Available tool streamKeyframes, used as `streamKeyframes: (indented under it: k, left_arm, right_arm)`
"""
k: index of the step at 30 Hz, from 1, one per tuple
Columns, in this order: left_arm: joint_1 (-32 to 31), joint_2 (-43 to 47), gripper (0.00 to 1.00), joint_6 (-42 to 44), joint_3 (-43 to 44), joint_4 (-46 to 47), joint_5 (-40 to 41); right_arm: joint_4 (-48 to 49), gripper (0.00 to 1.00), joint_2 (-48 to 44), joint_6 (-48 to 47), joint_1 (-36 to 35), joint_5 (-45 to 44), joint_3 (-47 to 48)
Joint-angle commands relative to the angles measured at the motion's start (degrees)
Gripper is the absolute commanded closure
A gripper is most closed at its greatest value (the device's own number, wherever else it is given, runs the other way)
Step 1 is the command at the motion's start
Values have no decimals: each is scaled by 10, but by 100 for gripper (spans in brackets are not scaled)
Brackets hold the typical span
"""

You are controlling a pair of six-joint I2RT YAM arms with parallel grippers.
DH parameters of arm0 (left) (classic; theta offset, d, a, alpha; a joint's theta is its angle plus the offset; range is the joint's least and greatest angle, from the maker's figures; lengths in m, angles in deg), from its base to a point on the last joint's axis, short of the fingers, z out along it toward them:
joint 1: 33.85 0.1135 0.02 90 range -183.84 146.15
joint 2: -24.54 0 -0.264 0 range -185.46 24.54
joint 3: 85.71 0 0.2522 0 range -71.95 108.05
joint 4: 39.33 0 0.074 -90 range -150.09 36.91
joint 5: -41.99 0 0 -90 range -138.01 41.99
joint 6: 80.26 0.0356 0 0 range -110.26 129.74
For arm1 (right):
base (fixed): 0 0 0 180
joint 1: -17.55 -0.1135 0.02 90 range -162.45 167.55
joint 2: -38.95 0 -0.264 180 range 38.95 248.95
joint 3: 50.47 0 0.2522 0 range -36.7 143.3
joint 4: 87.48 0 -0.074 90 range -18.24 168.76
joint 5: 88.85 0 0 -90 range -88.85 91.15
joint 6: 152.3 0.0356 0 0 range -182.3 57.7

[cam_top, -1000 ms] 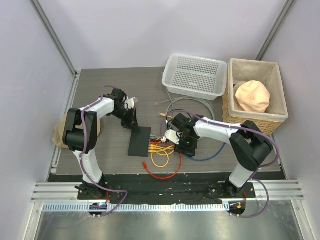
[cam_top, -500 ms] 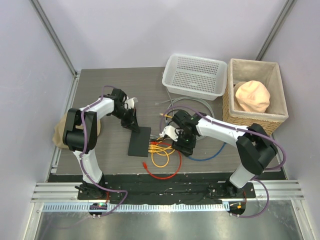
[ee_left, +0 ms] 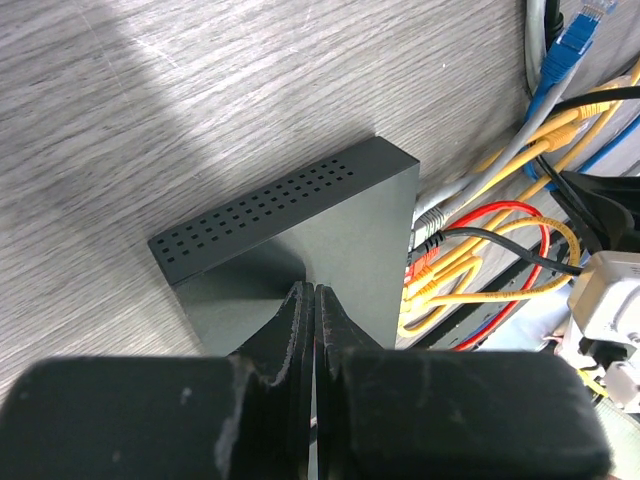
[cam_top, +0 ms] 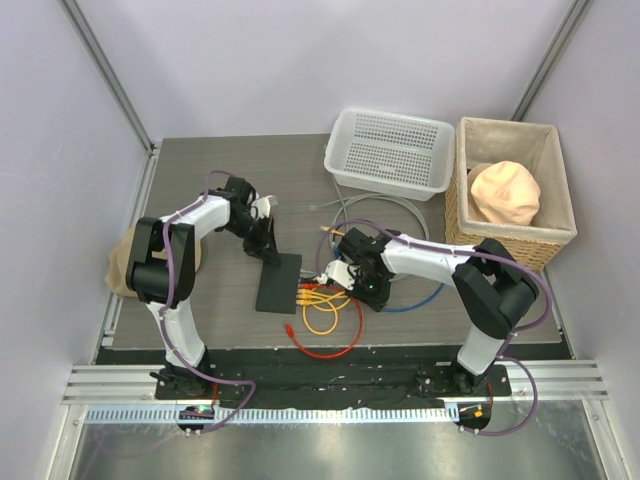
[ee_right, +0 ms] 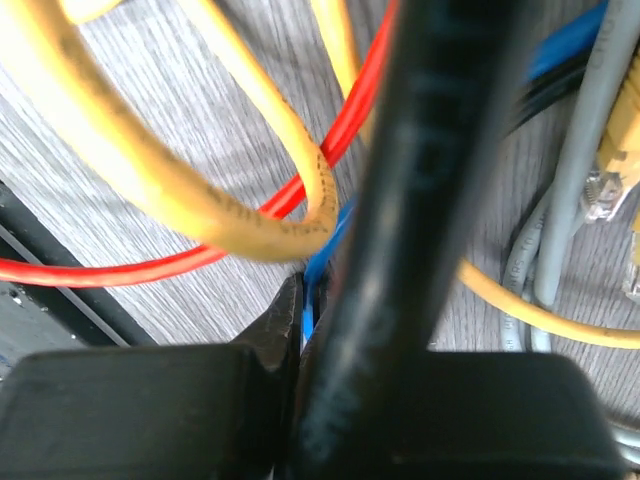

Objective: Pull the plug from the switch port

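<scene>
The switch (cam_top: 278, 284) is a flat black box lying mid-table, with a vented edge (ee_left: 270, 205). Yellow, orange, grey and black plugs (ee_left: 428, 250) sit in the sockets on its right edge, also visible from above as plugs (cam_top: 306, 292). My left gripper (cam_top: 267, 250) is shut, and its fingertips (ee_left: 313, 292) rest on the switch's top face with nothing between them. My right gripper (cam_top: 348, 282) sits just right of the plugs among the cables. In its wrist view, the right gripper (ee_right: 308, 300) is shut on a thin blue cable (ee_right: 320, 262). A black cable (ee_right: 420, 200) crosses close in front and hides its right finger.
Loose yellow cables (cam_top: 322, 312), a red cable (cam_top: 322, 348) and grey cables (cam_top: 385, 212) tangle right of the switch. A white mesh basket (cam_top: 390, 150) and a wicker basket (cam_top: 560, 215) holding a peach cloth stand at the back right. A tan lump (cam_top: 122, 262) lies at the left edge.
My right gripper has gone from open to shut, closing on the blue cable, and has shifted slightly left toward the switch. The left arm has not moved.
</scene>
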Motion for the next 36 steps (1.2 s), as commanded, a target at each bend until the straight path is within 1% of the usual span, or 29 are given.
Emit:
streamKeyframes:
  k: [1,4,5,6,8,9,10,11,12,13,14,15,16,17,18,19,20,21,22,23,24,26,27,29,30,32,36]
  left_arm:
    - [-5,5,97,19,3,8,36]
    - [-5,0,97,17,5,7,35]
    - [-5,-2,97,16,7,6,36]
    - [-4,-2,97,17,7,6,36]
    - [-5,-3,97,16,8,4,36]
    - [-5,-4,97,17,8,3,35]
    - [-5,-5,97,16,8,3,34]
    - [-4,-5,97,16,8,2,33]
    - [-5,-5,97,15,9,3,33]
    - [-5,-5,97,16,8,3,33]
    - [-5,-4,97,16,7,4,34]
    - [-5,-4,97,17,7,4,34]
    - [-5,-5,97,17,5,4,34]
    - [-5,-6,97,18,4,5,35]
    - [-4,-6,97,18,3,5,36]
    - [-5,-7,97,19,2,4,38]
    - [-5,-9,97,20,3,3,38]
    - [-5,-10,97,23,3,2,38]
    - [-5,-10,97,24,5,2,38]
    - [-5,-11,97,25,6,0,38]
    - [-4,-11,97,27,7,-1,39]
    - [-5,-11,97,31,8,-6,40]
    - [-5,-10,97,33,8,-7,39]
    - [-4,-10,97,36,5,-11,34]
    - [-5,-6,97,35,-3,-11,37]
    - [-5,-2,97,33,-12,-4,43]
    - [-5,-3,97,33,-20,-1,52]
  right_arm:
    - [-48,94,-2,-71,43,-87,-72]
    - [-68,94,-54,-128,103,-119,-139]
    - [-70,93,-69,-155,117,-128,-151]
    - [-73,93,-82,-170,146,-138,-161]
    - [-76,91,-117,-212,171,-161,-189]
    - [-78,88,-126,-221,186,-165,-196]
    - [-84,79,-146,-228,188,-159,-190]
    - [-108,72,-156,-235,189,-146,-176]
    - [-126,67,-168,-236,189,-126,-152]
    - [-146,62,-178,-236,189,-55,-79]
    - [-180,51,-180,-228,189,-22,-33]
    - [-196,45,-177,-201,189,17,15]
    - [-214,39,-169,-188,188,78,120]
    - [-245,34,-141,-173,188,109,173]
    - [-259,29,-124,-138,188,134,277]
    - [-277,28,-99,-129,187,188,329]
    - [-314,28,-50,-121,186,212,381]
    - [-329,28,-20,-95,184,233,478]
    - [-339,28,7,-72,180,252,520]
    - [-339,28,59,-49,179,283,557]
    - [-337,28,83,-28,178,305,612]
    - [-317,28,127,20,171,352,644]
    - [-301,29,154,38,167,357,648]
    - [-293,29,185,30,145,376,660]
    - [-300,29,222,25,138,380,692]
    - [-319,32,257,22,127,394,724]
    - [-291,34,318,59,121,428,754]
